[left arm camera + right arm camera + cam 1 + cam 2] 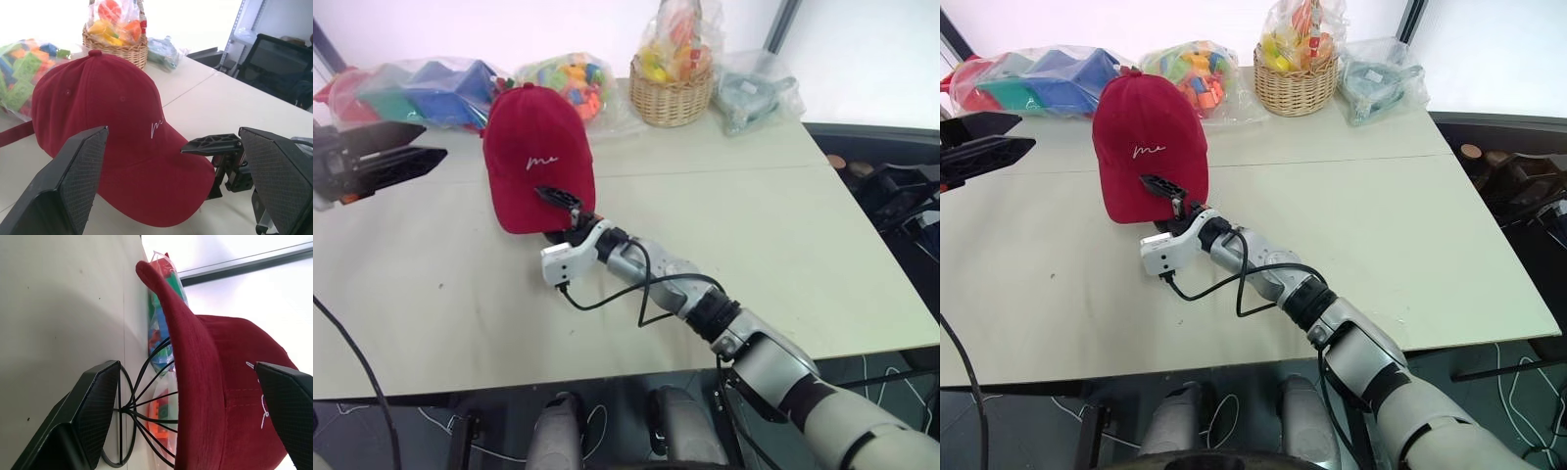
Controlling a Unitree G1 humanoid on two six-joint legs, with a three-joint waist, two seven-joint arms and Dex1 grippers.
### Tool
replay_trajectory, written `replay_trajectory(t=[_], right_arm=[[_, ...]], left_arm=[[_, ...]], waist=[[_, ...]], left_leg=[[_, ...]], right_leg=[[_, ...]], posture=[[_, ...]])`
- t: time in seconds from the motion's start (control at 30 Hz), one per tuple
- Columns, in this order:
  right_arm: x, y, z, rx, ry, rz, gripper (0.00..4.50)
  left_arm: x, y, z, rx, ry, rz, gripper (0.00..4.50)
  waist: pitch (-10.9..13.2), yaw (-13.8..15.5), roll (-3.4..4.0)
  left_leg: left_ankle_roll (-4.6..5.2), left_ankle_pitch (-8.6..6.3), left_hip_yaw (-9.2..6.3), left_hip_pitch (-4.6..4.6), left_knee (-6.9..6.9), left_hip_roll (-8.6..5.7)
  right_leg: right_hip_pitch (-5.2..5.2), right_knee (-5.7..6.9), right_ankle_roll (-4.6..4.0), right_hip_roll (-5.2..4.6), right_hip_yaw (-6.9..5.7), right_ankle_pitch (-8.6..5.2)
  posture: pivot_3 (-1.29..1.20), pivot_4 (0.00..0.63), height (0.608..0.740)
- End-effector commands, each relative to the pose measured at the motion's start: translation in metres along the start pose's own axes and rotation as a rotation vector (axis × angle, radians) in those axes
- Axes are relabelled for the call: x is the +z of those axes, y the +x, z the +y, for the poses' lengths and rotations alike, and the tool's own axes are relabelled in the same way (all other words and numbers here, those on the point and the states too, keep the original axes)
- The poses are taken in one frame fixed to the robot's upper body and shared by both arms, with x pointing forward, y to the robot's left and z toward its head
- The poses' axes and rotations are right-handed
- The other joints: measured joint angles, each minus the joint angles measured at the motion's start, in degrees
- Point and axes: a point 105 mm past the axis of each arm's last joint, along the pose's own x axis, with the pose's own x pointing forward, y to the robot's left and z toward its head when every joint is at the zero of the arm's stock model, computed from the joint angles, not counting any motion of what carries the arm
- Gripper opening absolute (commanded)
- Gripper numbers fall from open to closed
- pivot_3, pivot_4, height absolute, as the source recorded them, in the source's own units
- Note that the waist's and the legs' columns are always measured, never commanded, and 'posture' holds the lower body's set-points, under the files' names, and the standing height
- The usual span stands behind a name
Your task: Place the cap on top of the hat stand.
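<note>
On the black thin-wire hat stand (142,421), the dark red fabric cap (536,157) sits, brim between the right gripper (565,208)'s spread jaws, which could snag it withdrawing.

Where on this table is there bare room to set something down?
The table is bare to the right of the cap and in front of the basket, and along the near edge left of the right gripper. The back edge is crowded with bagged toys.
</note>
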Motion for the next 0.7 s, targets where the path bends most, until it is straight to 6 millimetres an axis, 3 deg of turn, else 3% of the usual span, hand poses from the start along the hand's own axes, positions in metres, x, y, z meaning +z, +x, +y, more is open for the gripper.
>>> replay_trajectory(t=[0.03, 0.27, 0.5, 0.7], right_arm=[[0.009, -0.001, -0.009, -0.039, -0.008, -0.034, 4.45], [0.008, -0.019, -0.015, -0.048, 0.029, -0.029, 4.45], [0.014, -0.055, -0.029, -0.060, 0.090, -0.011, 4.45], [-0.013, -0.107, -0.041, -0.058, 0.174, 0.155, 4.45]], left_arm=[[0.014, -0.003, -0.005, -0.009, 0.050, -0.027, 4.50], [0.010, -0.004, -0.007, -0.024, 0.034, -0.007, 4.50], [0.000, -0.009, -0.008, -0.021, 0.017, 0.033, 4.50], [-0.012, -0.011, -0.008, -0.012, 0.010, 0.076, 4.50]], waist=[[0.00, 0.00, 0.00], [0.00, 0.04, 0.00], [0.00, 0.19, -0.01], [-0.01, 0.80, -0.02]], left_leg=[[0.00, 0.00, 0.00, 0.00, 0.00, 0.00], [-0.01, 0.01, 0.00, 0.00, 0.01, 0.00], [0.06, -0.03, -0.02, -0.01, 0.00, 0.00], [0.06, -0.04, -0.02, -0.01, 0.00, -0.01]], right_leg=[[0.00, 0.00, 0.00, 0.00, 0.00, 0.00], [0.00, 0.00, 0.00, 0.00, 0.00, 0.00], [0.00, -0.02, 0.00, 0.00, -0.01, 0.00], [0.01, -0.04, 0.00, -0.01, -0.01, 0.00]], posture=[[0.00, 0.150, 0.740], [0.00, 0.150, 0.740], [0.00, 0.150, 0.740], [0.00, 0.150, 0.740]])
